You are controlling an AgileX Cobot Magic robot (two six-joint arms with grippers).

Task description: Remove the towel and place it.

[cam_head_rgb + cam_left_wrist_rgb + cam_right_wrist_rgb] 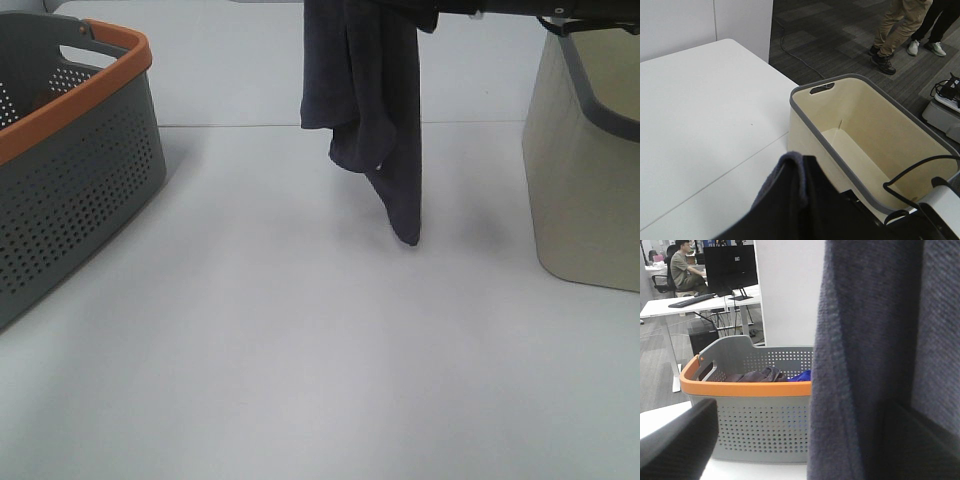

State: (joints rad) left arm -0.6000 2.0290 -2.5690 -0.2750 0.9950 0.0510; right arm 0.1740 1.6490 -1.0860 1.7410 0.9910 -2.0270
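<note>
The dark charcoal towel (375, 110) hangs in folds from the top middle of the exterior view, its lowest corner just above the white table (300, 350). In the left wrist view the towel (777, 185) bunches right in front of the camera and hides my left gripper's fingers, which are shut on it. A dark arm (500, 8) reaches in from the top right. My right gripper (797, 440) is open, its dark fingers (675, 440) wide apart, with the hanging towel (865, 340) between them and close to the lens.
A grey perforated basket with an orange rim (70, 100) stands at the left; it holds dark and blue laundry (765, 375). A beige basket with a grey rim (590, 170) stands at the right and shows nothing inside (865, 130). People stand on the floor beyond the table.
</note>
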